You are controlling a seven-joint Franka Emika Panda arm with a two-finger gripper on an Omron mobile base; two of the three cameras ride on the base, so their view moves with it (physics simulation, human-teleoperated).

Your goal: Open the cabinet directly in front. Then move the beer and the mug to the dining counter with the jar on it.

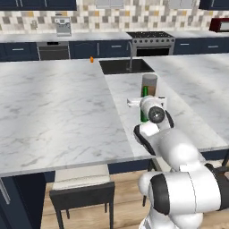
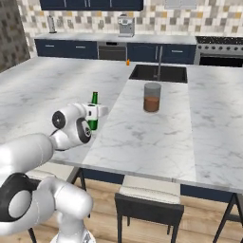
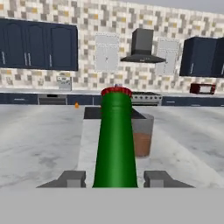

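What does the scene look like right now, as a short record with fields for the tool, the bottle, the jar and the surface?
tool: fingertips either side of the bottle's middle
beer: green bottle, upright, over the counter between the fingers; whether it rests on the marble cannot be told
jar: upright on the counter beyond the bottle, near the sink
dining counter: white marble island
sink: inset, dark
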